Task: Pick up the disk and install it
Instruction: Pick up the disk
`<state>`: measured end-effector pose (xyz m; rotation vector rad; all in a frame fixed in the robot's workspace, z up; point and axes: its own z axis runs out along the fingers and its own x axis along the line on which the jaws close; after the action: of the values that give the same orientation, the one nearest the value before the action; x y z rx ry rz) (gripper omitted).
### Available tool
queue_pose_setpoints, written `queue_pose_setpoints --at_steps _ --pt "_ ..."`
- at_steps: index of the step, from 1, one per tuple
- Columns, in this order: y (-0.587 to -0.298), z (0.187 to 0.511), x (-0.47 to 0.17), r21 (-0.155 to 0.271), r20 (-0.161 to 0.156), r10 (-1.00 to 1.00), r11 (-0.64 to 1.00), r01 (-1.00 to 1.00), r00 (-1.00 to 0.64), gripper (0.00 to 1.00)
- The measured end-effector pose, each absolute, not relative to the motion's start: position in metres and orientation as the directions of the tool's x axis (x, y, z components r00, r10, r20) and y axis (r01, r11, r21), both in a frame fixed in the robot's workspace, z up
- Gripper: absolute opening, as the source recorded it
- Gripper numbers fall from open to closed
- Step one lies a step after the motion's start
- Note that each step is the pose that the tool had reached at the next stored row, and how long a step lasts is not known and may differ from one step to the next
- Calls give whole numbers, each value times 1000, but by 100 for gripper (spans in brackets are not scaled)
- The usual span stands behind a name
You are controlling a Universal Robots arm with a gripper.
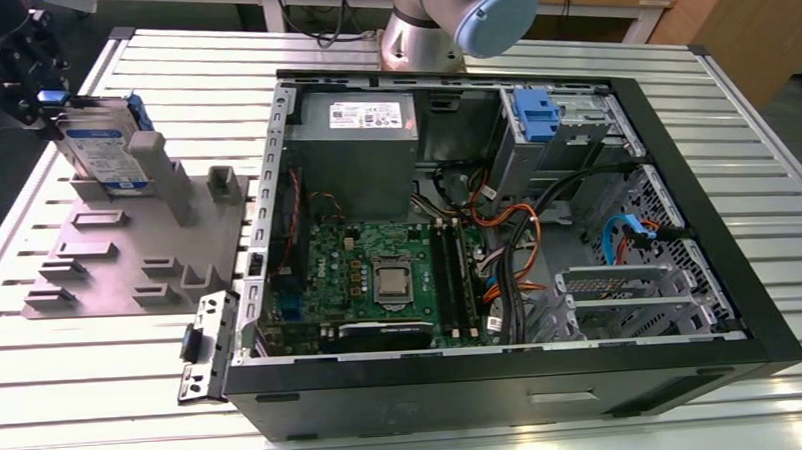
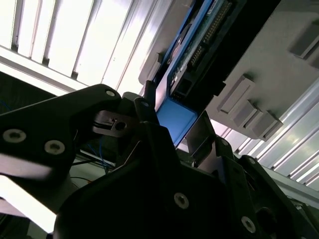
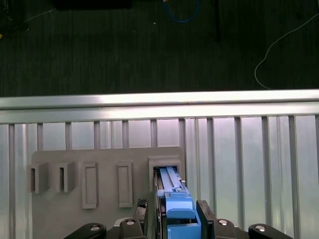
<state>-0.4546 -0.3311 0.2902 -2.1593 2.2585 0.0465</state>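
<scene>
The bench (image 1: 87, 396) is bright silver metal, ribbed in parallel slats. The fixture plate (image 1: 109, 265) is plain matt grey. The disk (image 1: 105, 145) is silver with a white-and-blue label. Its carrier frame (image 3: 177, 211) is bright blue in the first wrist view. The hand (image 3: 173, 221) is black with silver screw heads. The computer case (image 1: 723, 274) is black outside and bare grey metal inside. The motherboard (image 1: 376, 271) is green. The power supply (image 1: 358, 146) is grey with a white sticker. The latch (image 1: 536, 115) is blue. The cables (image 1: 508, 221) are orange and black. The arm cap (image 1: 494, 17) is pale blue.
</scene>
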Motion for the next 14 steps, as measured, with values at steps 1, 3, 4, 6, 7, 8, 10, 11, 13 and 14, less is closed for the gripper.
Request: queue_pose_setpoints --at_steps 1,3,4,6,7,8,10,11,13,14 --pt "-331 290 -455 10 -33 -998 45 -999 -45 51" --pt "-330 290 -454 11 -34 -998 45 -999 -45 51" --pt "-330 290 -454 11 -34 -998 45 -999 -45 51" --pt "-330 290 -454 11 -34 -998 46 -999 -46 51" --pt "-330 290 -454 11 -34 -998 47 -999 -47 51" --pt "-330 290 -454 11 -34 -998 48 -999 -48 51" --pt "-330 290 -454 11 -34 -998 48 -999 -48 51" --pt "-330 290 -454 11 -34 -998 48 -999 -48 51" --pt "-330 290 -454 11 -34 -998 48 -999 -48 51" --pt "-330 290 -454 11 -34 -998 48 -999 -48 51"
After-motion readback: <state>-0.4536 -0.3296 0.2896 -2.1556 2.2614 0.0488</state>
